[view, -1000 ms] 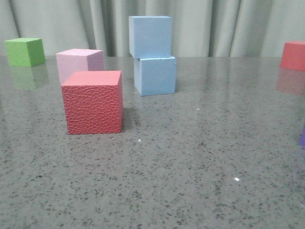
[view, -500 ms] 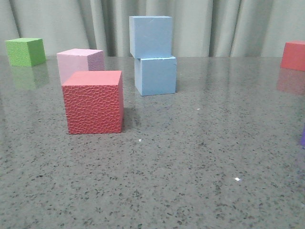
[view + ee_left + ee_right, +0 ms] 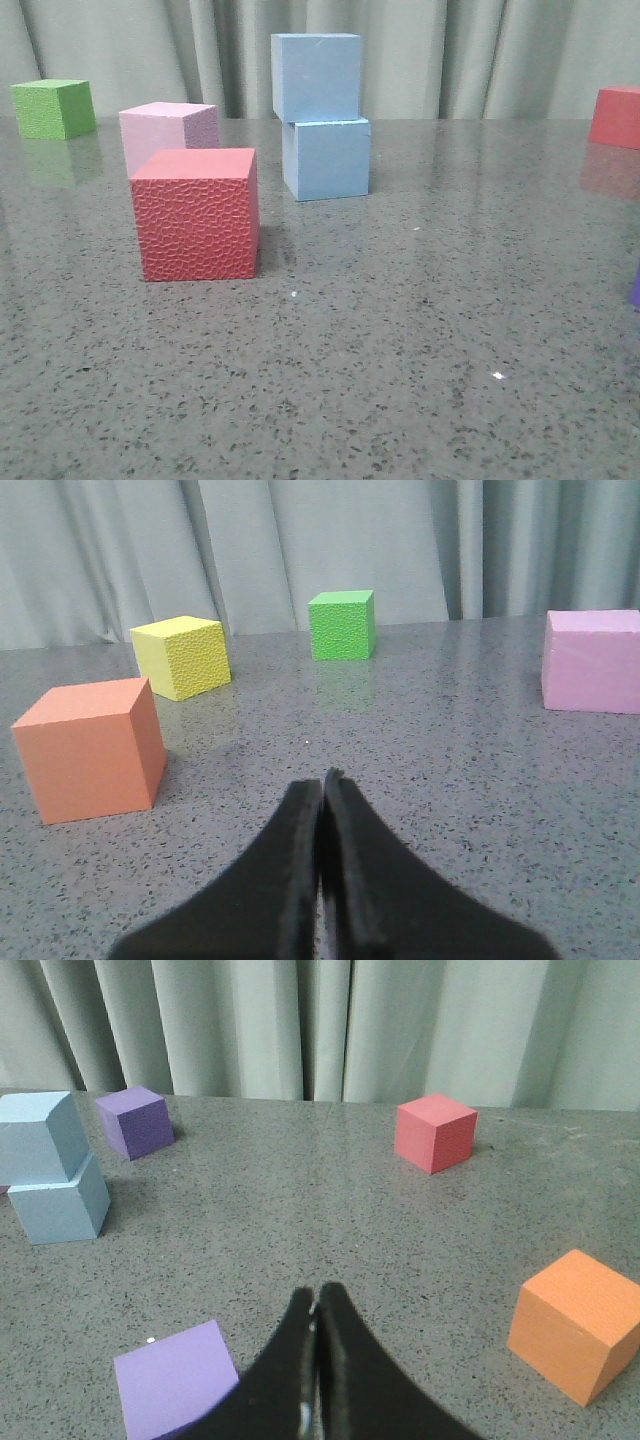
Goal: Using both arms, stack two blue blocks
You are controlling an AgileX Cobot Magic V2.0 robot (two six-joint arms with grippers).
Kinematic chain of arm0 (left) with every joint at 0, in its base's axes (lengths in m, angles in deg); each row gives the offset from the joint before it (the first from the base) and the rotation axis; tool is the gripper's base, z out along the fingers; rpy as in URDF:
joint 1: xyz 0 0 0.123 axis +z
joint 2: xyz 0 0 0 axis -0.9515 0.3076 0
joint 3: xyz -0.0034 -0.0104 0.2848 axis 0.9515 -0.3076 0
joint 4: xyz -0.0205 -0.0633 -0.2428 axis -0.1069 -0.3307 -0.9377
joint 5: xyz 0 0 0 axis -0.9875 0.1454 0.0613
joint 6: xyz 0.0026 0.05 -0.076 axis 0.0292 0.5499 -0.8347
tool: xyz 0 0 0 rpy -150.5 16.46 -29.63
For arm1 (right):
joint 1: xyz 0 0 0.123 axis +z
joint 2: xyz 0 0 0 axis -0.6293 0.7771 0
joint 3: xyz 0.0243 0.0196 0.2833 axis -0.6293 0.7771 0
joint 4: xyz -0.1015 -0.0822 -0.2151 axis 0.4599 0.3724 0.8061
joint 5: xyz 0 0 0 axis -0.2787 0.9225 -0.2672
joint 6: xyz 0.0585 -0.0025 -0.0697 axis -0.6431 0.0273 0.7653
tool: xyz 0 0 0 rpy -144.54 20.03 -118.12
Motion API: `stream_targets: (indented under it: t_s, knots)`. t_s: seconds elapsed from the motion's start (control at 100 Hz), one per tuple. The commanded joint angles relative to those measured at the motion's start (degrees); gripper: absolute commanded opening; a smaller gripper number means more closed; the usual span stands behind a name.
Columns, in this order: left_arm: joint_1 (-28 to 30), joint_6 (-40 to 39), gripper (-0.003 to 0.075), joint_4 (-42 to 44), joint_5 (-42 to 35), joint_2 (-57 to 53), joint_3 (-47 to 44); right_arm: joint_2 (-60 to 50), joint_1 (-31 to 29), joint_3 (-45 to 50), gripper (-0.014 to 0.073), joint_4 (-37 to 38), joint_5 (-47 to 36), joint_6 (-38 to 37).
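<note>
Two pale blue blocks are standing stacked on a speckled grey counter (image 3: 420, 330), toward its far edge near the middle. The upper blue block (image 3: 316, 77) is resting on the lower blue block (image 3: 326, 158), sitting slightly offset toward the left so the edges are not lining up. Nothing is touching the stack.

A textured red cube (image 3: 196, 214) is sitting to the left and nearer the front edge, with a pink cube (image 3: 165, 133) just behind it. A green cube (image 3: 53, 108) is lying by the far left edge, and another red cube (image 3: 617, 116) by the far right edge. A grey curtain (image 3: 440, 55) is hanging behind the counter.

The left gripper (image 3: 322, 785) is hovering above the counter with its black fingers pressed together, holding nothing. The right gripper (image 3: 316, 1305) is likewise hanging with its fingers pressed together and empty, well apart from the stack, with a purple cube (image 3: 176, 1378) lying just beside it.
</note>
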Motion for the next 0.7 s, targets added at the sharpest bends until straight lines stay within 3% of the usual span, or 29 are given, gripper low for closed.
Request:
stream_targets:
  t_s: [0.0, 0.51, 0.69]
  knots:
    - [-0.04, -0.69, -0.0019, -0.50, -4.05, -2.13, -1.38, 0.98, -0.21, -1.13, -0.0061, 2.52, -3.64, 0.12]
    - [-0.04, -0.69, -0.0019, -0.50, -4.05, -2.13, -1.38, 0.98, -0.40, -1.09, -0.0061, 3.83, -3.46, 0.12]
    - [-0.04, -0.69, -0.0019, -0.50, -4.05, -2.13, -1.38, 0.98, -5.35, -1.09, -0.0061, 3.38, -6.63, 0.72]
